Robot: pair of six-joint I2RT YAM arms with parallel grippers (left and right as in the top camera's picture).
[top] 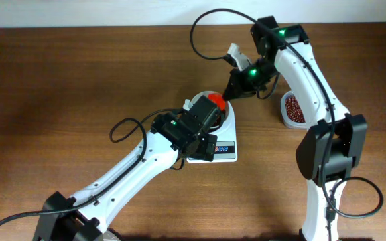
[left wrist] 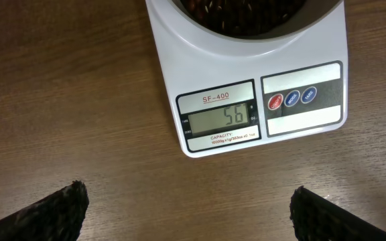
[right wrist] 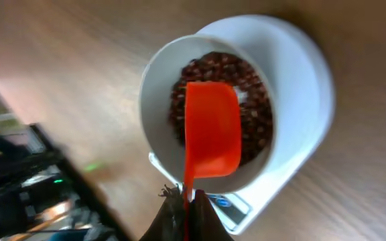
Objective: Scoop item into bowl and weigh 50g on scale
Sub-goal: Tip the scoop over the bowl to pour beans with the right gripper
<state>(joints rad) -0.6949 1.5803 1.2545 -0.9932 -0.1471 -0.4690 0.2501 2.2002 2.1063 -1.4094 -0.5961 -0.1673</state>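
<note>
Brown wooden table (top: 59, 80) from overhead, with the scale (top: 225, 148) near the middle and the bowl (top: 204, 98) on it, largely covered. Above the bowl, right gripper (top: 226, 94) pinched tight on the handle of an orange scoop (top: 215, 100). Off to the right, well apart from the scale, a clear tub (top: 282, 114) of beans (top: 293, 107).

From the left wrist: left gripper (left wrist: 189, 207) spread wide, gripping nothing, fingertips (left wrist: 59, 211) low at both corners over bare wood. Ahead, scale display reading 56, bowl edge at the top.

From the right wrist: jaws clamped on the scoop's handle, cup poised over beans in the bowl on the scale.
</note>
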